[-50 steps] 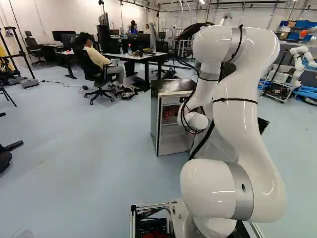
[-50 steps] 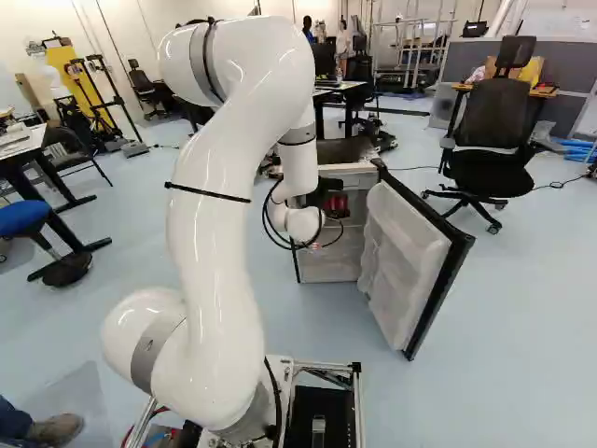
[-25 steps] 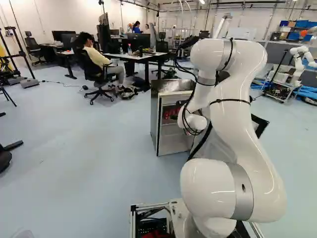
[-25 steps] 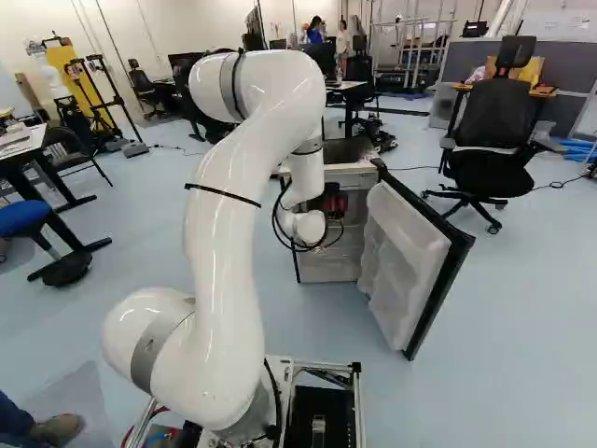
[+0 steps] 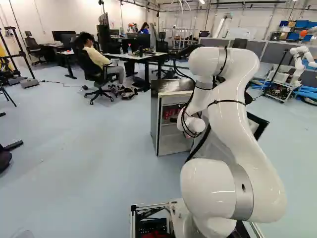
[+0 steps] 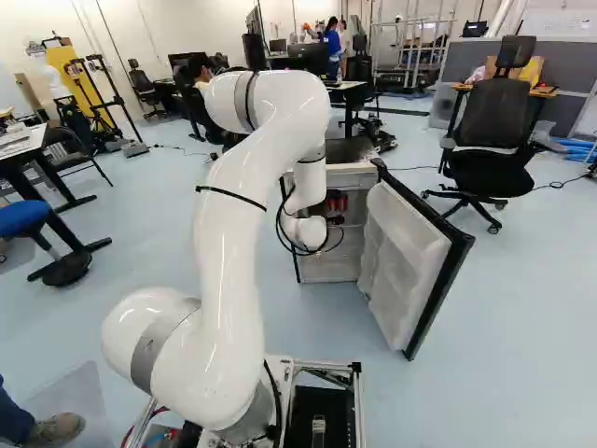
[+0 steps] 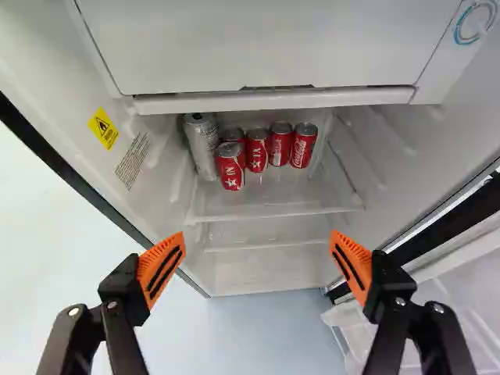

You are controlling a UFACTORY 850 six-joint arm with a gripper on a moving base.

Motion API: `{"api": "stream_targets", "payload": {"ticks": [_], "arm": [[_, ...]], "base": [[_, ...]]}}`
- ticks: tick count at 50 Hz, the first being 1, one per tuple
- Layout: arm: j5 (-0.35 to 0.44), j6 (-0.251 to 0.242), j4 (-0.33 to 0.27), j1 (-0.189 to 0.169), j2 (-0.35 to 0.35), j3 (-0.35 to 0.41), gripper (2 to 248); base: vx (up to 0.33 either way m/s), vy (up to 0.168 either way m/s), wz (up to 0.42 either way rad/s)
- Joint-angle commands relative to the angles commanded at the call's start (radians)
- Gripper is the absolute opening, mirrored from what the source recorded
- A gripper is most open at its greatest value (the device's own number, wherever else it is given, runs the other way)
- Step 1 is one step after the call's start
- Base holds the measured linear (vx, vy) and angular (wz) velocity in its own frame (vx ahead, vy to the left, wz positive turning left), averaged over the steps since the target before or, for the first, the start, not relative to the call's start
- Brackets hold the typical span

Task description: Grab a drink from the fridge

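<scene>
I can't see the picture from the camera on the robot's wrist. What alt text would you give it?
A black robot hand, its two orange-padded fingers spread wide and empty, faces an open fridge where several red drink cans and a taller silver one stand together on a shelf, under a white compartment front.

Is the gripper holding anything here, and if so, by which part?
Nothing is held. The gripper is open, with nothing between its fingers; the red cans and silver can are ahead of it on the fridge shelf.
</scene>
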Motion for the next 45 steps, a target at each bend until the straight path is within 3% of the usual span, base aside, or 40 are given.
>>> {"api": "stream_targets", "payload": {"ticks": [45], "arm": [[0.01,0.0,0.0,0.005,-0.164,-0.125,247]], "base": [[0.0,0.0,0.0]]}}
